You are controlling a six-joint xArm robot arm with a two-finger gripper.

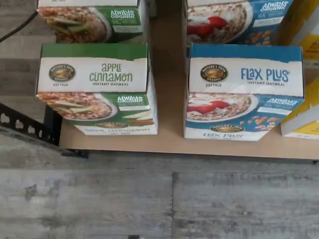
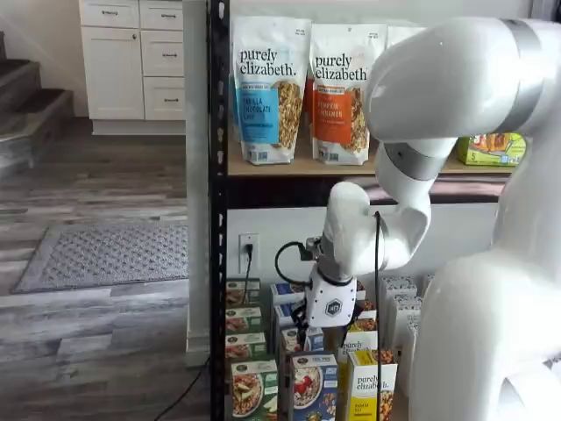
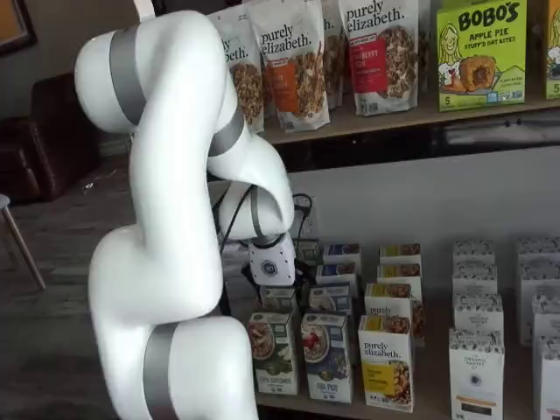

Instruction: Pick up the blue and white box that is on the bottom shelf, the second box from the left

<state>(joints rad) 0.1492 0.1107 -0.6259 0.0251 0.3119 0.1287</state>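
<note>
Blue and white cardboard "Flax Plus" oatmeal box (image 1: 243, 92) stands upright at the front edge of the tan bottom shelf board (image 1: 169, 99); in a shelf view it sits at lower centre of frame (image 2: 313, 386), and at lower centre in the other (image 3: 326, 357). Green and white "Apple Cinnamon" cardboard box (image 1: 97, 89) stands beside it, apart, bare board between them. Yellow "purely elizabeth" cardboard box (image 3: 386, 362) stands just beside the blue box on its other side. More boxes of each kind stand in rows behind.

White-bodied gripper (image 2: 334, 338) hangs above the row of blue boxes, mid-frame. Fingers barely show; jaw state: open. Nothing seen held.
</note>
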